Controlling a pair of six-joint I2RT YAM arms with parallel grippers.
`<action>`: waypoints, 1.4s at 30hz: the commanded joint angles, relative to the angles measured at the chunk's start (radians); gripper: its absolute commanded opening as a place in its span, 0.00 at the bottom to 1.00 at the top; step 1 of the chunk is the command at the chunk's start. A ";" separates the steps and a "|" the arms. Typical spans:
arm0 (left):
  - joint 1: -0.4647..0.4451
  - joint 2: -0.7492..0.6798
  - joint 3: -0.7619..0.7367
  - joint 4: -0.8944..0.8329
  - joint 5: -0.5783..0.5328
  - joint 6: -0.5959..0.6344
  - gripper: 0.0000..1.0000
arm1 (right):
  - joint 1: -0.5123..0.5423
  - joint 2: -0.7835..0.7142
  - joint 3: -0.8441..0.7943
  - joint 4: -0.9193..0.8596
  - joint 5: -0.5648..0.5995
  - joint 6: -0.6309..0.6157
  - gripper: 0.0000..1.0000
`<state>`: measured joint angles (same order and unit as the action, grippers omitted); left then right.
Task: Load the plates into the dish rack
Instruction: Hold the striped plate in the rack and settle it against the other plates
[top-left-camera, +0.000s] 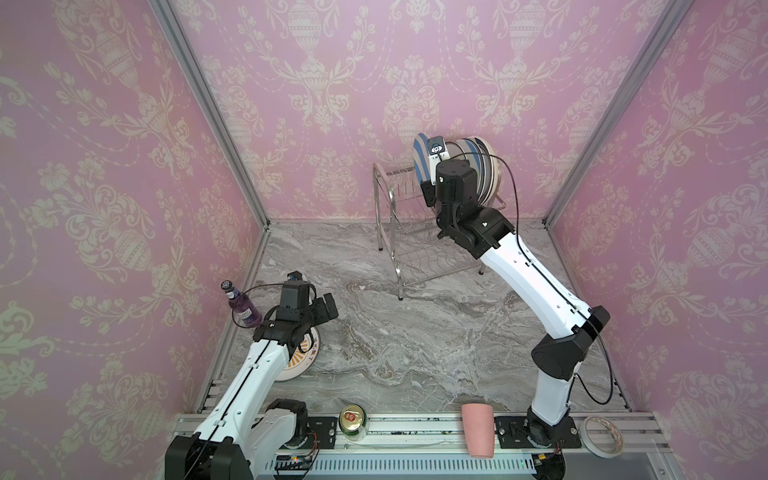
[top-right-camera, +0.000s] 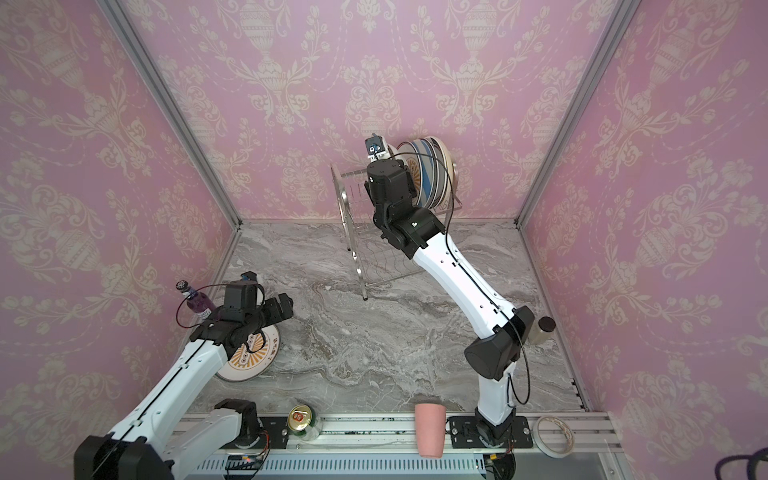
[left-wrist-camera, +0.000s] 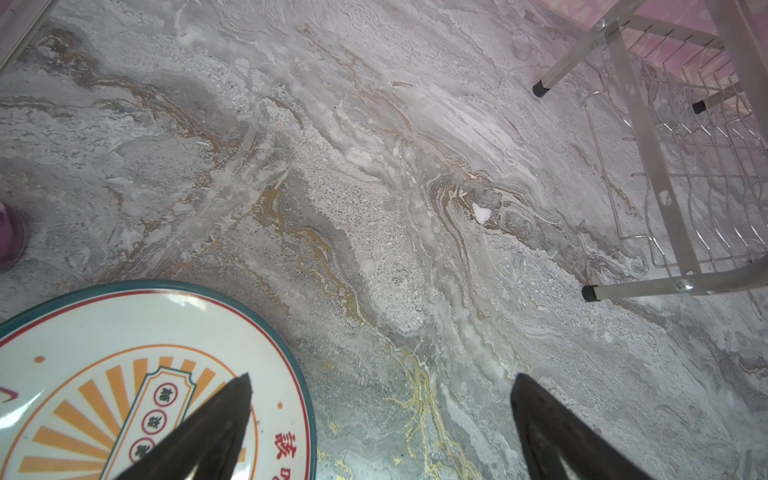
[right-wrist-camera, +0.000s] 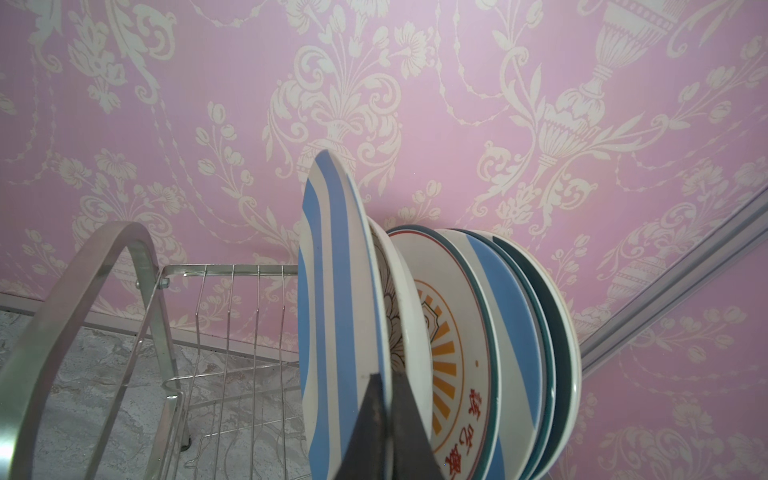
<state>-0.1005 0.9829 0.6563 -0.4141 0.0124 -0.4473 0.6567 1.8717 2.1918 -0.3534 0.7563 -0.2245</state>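
One striped plate (right-wrist-camera: 332, 291) in right hand (right-wrist-camera: 384, 380)

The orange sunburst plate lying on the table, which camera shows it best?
The left wrist view: the plate fills its corner, close enough to show rim and rays, though a pincer finger overlaps it. In both top views the left arm hides most of the plate. The right wrist view misses it.

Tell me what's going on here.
The right gripper is shut on the rim of a blue-white striped plate, holding it upright at the upper tier of the dish rack beside several plates standing there. The left gripper is open over the edge of an orange-sunburst plate lying flat on the table.
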 joint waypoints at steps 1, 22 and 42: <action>0.017 -0.013 -0.014 -0.028 -0.005 -0.026 0.99 | -0.014 0.016 0.037 0.029 -0.030 0.049 0.00; 0.051 -0.013 -0.047 -0.023 0.016 -0.039 0.99 | -0.040 0.033 -0.035 0.036 -0.056 0.094 0.00; 0.064 -0.021 -0.060 -0.031 0.009 -0.046 0.99 | -0.039 -0.022 -0.099 0.028 -0.068 0.103 0.17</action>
<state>-0.0460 0.9802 0.6140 -0.4271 0.0200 -0.4698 0.6231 1.8877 2.1212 -0.3260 0.6941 -0.1322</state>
